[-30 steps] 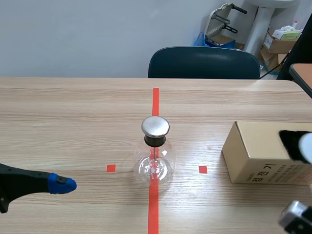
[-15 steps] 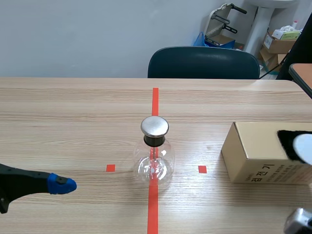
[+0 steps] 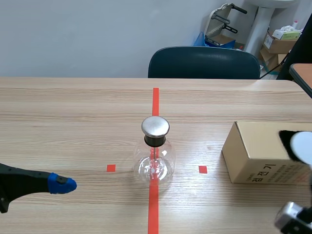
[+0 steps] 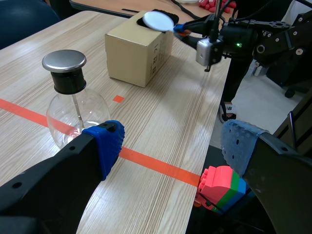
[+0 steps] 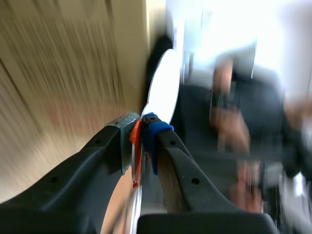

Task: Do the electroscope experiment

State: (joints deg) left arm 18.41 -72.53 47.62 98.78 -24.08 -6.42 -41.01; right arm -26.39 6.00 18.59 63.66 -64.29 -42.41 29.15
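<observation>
Nearest the robot, the left gripper (image 4: pixel 170 146) is seen low over the table (image 3: pixel 73 107), its fingers part open and nothing held. The right gripper (image 5: pixel 139 129) is clamped on the orange handle of a white disc paddle (image 3: pixel 301 145). The paddle is held at a black pad (image 3: pixel 285 138) on top of the cardboard box (image 3: pixel 253 151); whether they touch cannot be told. Farther out, on the red tape line (image 3: pixel 155 100), the electroscope (image 3: pixel 155 156) is stood upright, its metal cap (image 3: pixel 155 126) untouched. Charging is judged to be in hand; bringing the disc to the cap is left. A dark chair (image 3: pixel 204 62) is set beyond.
</observation>
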